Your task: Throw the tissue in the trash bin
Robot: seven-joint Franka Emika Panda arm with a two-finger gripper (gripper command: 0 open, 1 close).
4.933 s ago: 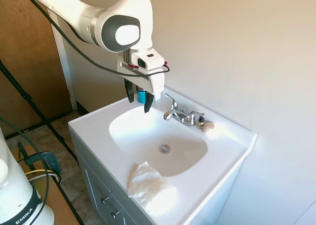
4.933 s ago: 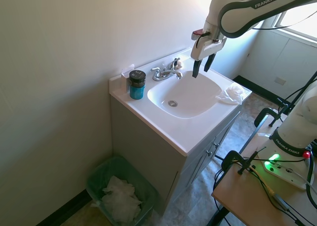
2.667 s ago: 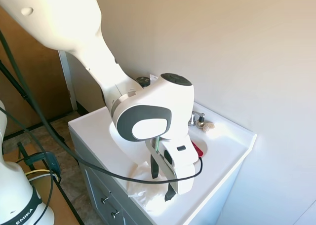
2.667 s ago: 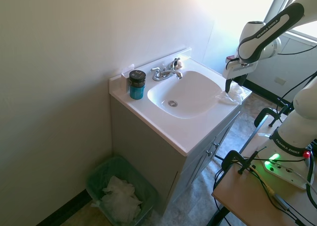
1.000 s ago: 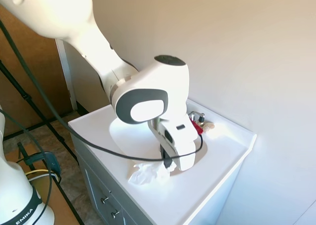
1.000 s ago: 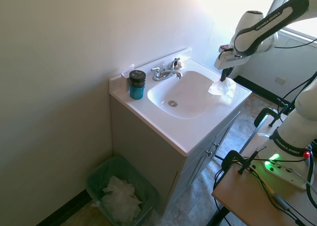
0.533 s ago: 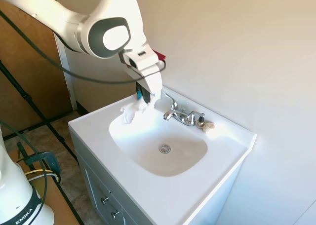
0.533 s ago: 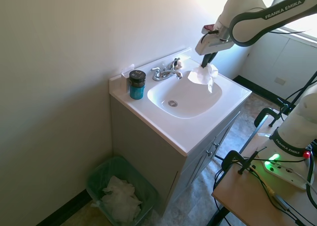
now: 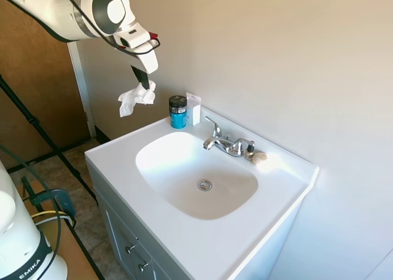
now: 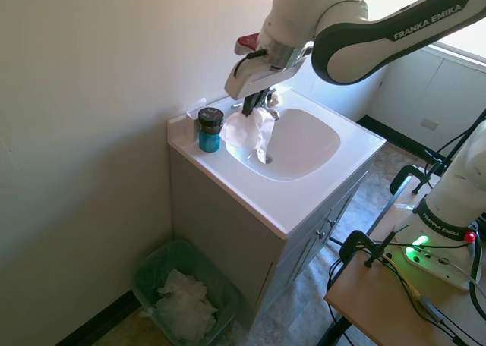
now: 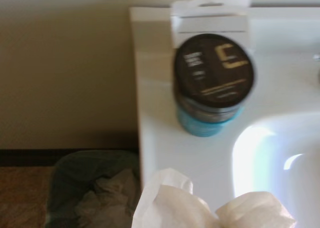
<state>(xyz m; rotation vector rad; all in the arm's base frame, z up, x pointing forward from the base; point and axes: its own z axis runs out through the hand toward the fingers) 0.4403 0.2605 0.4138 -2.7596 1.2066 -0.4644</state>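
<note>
Above the counter's end, pincer [image 9: 142,83] grips tissue [image 9: 135,99] (fingertips buried in folds).

My tissue hangs in the air, and the bin waits on the floor.

The tissue [image 9: 136,99] is white, soft and all crumpled. My pincer [image 9: 142,81] pinches its top, so it dangles down over the edge of the sink top, at about 9 o'clock from the blue jar [image 9: 178,112]. The trash bin [image 10: 156,264] is dark green with a bag inside. It stands on the floor beside the cabinet, at about 7 o'clock from the tissue, with white crumpled paper already in it.
</note>
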